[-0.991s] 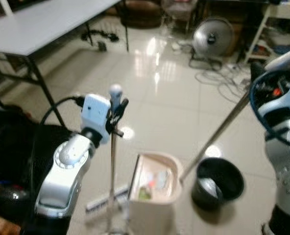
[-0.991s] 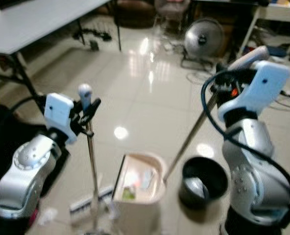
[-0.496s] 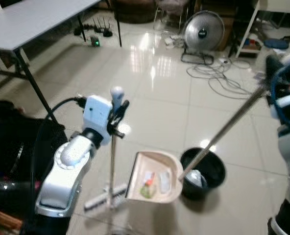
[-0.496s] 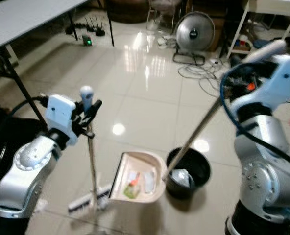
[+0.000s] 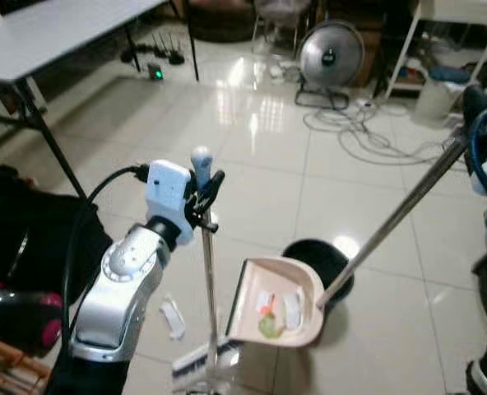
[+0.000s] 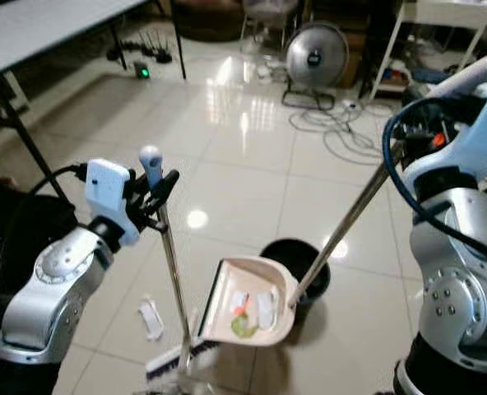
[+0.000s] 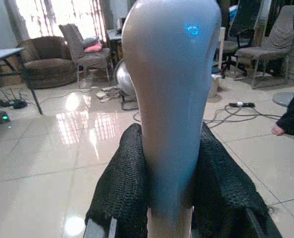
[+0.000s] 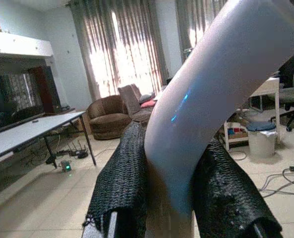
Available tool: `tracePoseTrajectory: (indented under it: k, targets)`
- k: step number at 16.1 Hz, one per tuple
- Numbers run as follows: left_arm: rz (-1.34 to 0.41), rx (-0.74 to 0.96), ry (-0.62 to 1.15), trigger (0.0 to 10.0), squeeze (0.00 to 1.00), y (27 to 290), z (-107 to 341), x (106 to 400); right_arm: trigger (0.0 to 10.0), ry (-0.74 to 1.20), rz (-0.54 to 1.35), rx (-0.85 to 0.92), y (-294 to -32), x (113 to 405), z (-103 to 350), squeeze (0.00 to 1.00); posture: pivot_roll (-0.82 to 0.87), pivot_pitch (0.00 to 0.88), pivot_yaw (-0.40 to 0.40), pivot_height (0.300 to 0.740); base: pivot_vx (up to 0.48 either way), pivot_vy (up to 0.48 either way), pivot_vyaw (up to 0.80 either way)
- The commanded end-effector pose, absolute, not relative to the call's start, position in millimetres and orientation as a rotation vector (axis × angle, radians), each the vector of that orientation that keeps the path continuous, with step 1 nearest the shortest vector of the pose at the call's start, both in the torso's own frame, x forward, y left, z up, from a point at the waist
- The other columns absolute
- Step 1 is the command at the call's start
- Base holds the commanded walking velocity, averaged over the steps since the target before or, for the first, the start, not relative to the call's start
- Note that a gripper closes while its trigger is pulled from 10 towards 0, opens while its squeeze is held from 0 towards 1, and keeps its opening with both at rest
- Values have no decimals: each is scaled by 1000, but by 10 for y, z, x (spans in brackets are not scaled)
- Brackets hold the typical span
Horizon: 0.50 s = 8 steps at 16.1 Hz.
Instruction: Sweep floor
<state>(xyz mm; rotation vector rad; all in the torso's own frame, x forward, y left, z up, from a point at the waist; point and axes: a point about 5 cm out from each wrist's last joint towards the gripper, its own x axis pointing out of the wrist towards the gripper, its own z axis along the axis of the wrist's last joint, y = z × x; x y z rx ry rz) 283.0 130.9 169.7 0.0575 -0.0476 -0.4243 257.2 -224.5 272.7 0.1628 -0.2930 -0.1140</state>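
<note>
- Change since a second ago: the dustpan (image 5: 278, 303) sits nearer the black bin (image 5: 317, 259), its rear edge now over the bin's rim instead of beside it. The whole view has shifted too, so part of this is camera motion. A judgement: the load is being brought over for tipping.
- Left gripper (image 5: 201, 193): closed around the top of the broom handle (image 5: 208, 288), just under its rounded grey cap; the handle runs straight down from the claw.
- Broom head (image 5: 201, 359): on the floor far below the left gripper, partly cut off by the frame edge.
- White scrap (image 5: 172, 318): on the tiles below the left gripper, beside the broom shaft; unswept.
- Dustpan contents: green, orange and white bits; too small to identify.
- Dustpan pole (image 5: 396, 218): slants up from the pan to the right gripper.
- Right gripper (image 8: 169, 188): fingers clamped on both sides of the pale pole in its wrist view; in the left head view the grip itself is cut off.
</note>
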Motion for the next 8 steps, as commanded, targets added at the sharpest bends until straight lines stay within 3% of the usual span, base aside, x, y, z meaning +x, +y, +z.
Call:
tracePoseTrajectory:
  k: [1, 3, 8]
  targets:
    - [-384, 95, -92, 10000, 0, 1386, 1818, 2862, 10000, -316, -81, 171, -2189, 2583, 2806, 0, 8, 29, 21, 740, 0, 0, 0]
    - [-388, 103, -100, 10000, 0, 1387, 1834, 2855, 10000, -309, -104, 183, -2230, 2585, 2805, 0, 7, 25, 19, 740, 0, 0, -294]
    - [-407, 107, -145, 10000, 0, 1376, 1879, 2859, 10000, -327, -110, 187, -2257, 2590, 2859, 0, 5, 4, 19, 740, 55, 0, -784]
